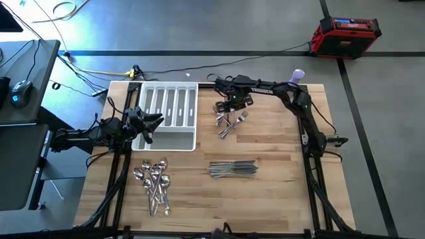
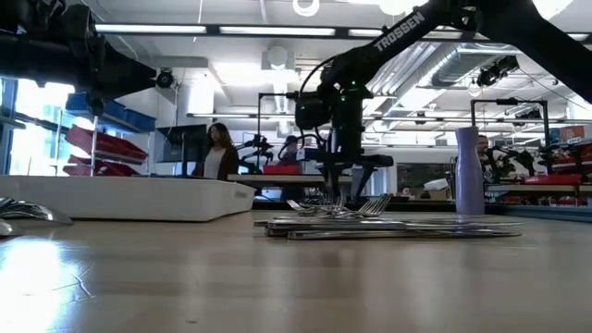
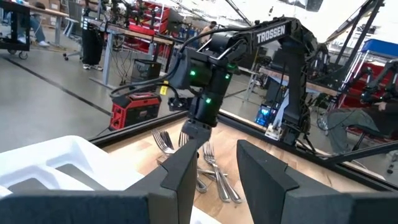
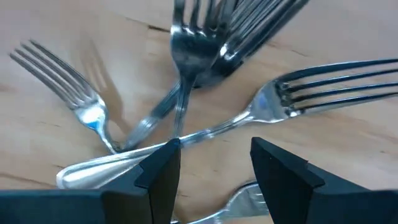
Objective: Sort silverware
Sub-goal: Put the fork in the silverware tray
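Three groups of silverware lie on the wooden table in the high view: a tangle of forks at upper centre, a bundle of knives at centre right, and a heap of spoons at lower left. The pieces overlap too much to count exactly. One white tray sits at upper left of centre with five long slots and one cross compartment; whether any slot holds a piece I cannot tell.

The right gripper hangs low over the fork tangle. The right wrist view shows its fingers parted, gripping nothing, just above crossed fork handles, with four fork heads spread around.

The left gripper waits over the tray's left edge; the left wrist view shows its fingers moderately apart and empty.

The low view shows a lilac bottle at the table's far end and a person in the room behind.
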Available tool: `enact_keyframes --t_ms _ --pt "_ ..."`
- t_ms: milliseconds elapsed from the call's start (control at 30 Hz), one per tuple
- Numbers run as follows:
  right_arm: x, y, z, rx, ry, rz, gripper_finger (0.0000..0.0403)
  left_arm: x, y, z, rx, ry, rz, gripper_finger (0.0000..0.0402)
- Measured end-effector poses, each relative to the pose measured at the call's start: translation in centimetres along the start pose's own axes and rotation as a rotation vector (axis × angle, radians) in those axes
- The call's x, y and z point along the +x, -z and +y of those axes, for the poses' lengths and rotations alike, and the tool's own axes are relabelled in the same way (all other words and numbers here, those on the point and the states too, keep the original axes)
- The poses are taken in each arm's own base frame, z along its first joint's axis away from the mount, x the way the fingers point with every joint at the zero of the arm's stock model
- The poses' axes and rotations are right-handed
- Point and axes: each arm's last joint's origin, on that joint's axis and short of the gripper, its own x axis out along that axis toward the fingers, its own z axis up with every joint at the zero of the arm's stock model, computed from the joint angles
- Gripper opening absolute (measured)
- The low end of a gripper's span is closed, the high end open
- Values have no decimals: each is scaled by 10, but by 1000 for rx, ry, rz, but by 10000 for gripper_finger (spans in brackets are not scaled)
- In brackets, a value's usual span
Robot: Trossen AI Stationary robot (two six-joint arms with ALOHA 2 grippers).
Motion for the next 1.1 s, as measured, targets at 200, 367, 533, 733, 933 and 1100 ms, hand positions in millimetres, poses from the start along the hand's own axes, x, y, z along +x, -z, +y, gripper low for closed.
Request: enact_keyframes --t_ms 200,367,533,733,933,1100 --pt "-1 -11 -10 111 -48 27 181 0 0 0 -1 0 -1 97" --pt "0 -12 -10 149 -66 48 181 0 -2 -1 -13 6 -22 97" --pt "10 -9 -3 152 -114 109 181 0 -3 -1 -27 9 -33 97" --pt "13 -8 -4 172 -90 110 181 0 -5 -2 -54 30 -48 97" --pt "13 -9 -6 169 -43 68 181 0 -5 -2 -53 44 -45 97" --pt "13 -9 -6 162 -25 48 178 0 -5 -2 -53 44 -45 97"
